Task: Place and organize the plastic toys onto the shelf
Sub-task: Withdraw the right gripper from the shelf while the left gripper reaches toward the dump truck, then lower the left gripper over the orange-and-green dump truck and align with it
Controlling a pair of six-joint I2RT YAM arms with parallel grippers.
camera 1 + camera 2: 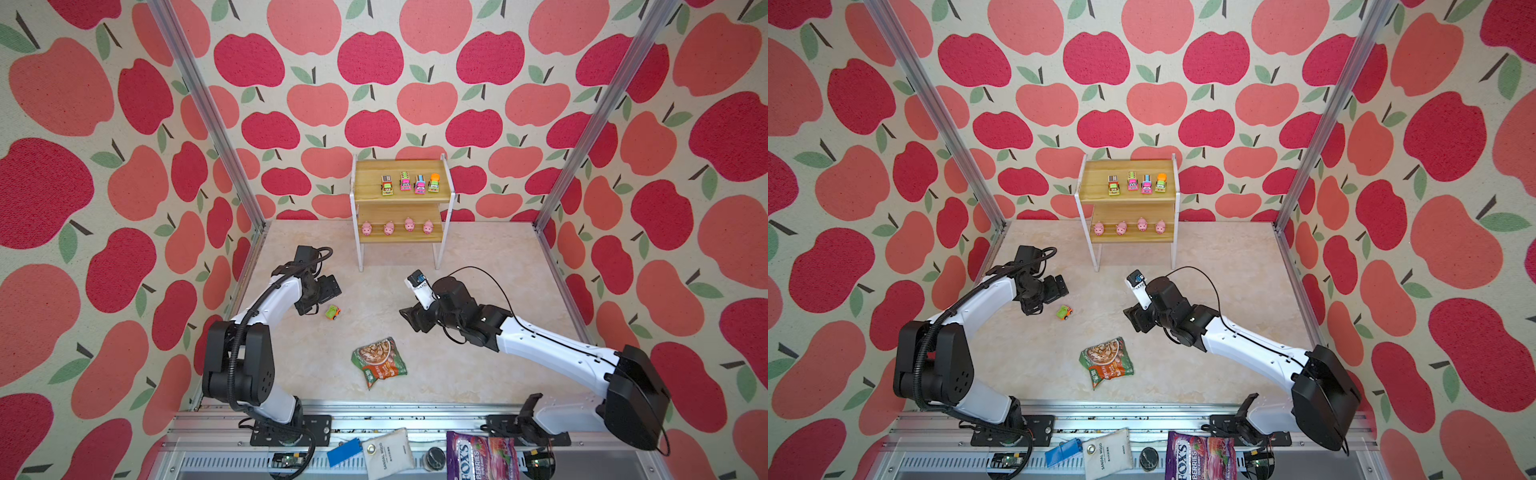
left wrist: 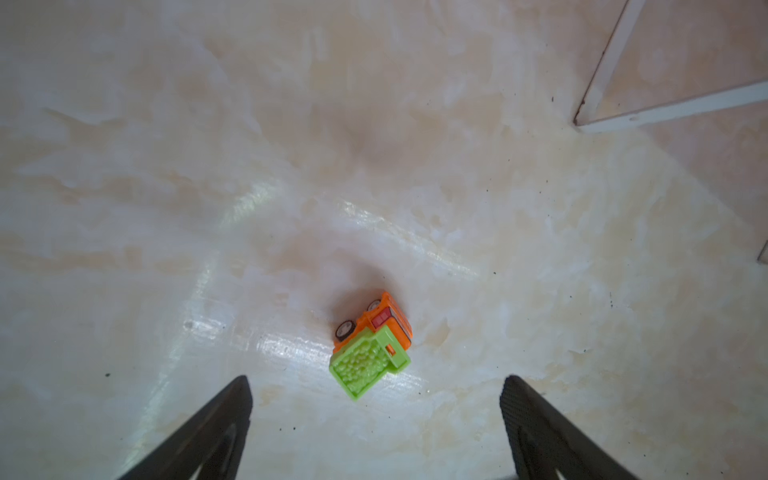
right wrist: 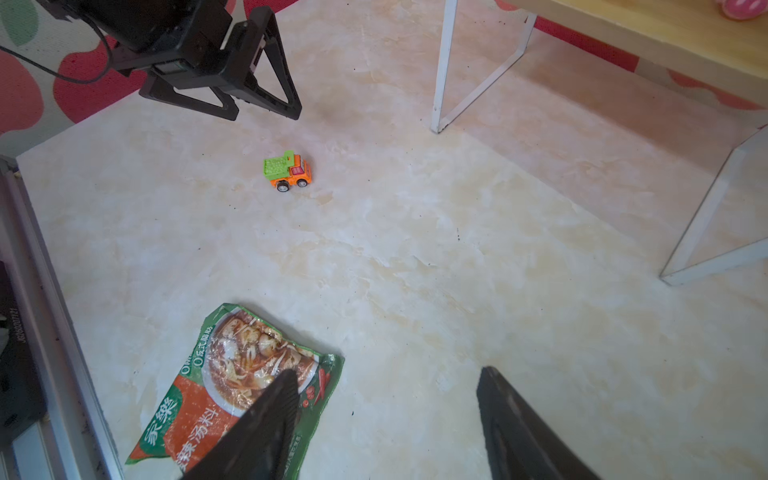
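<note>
here, one toy is off the shelf: a green-and-orange truck stands on its wheels on the marbled table. it is left of centre in both top views, well apart from the shelf and up-left of the snack packet, which lies flat at lower centre.

the left gripper hangs just left of the truck with its jaws spread wide and nothing in them. in the left wrist view the truck sits on the table just ahead of the two black fingertips and touches neither.

the shelf stands at the back of the table, upper centre of the frame, against the apple-print wall. its top board carries a row of four trucks, side by side toward the right part of the board, with the left part bare. the lower board holds four pink pigs in a line, each a little apart from the next.

the right gripper is near the centre in both top views, up-right of the packet and aimed toward the middle of the table. its jaws are apart and empty. in the right wrist view one fingertip overlaps the packet's corner, but in the top views the two are apart.
</note>
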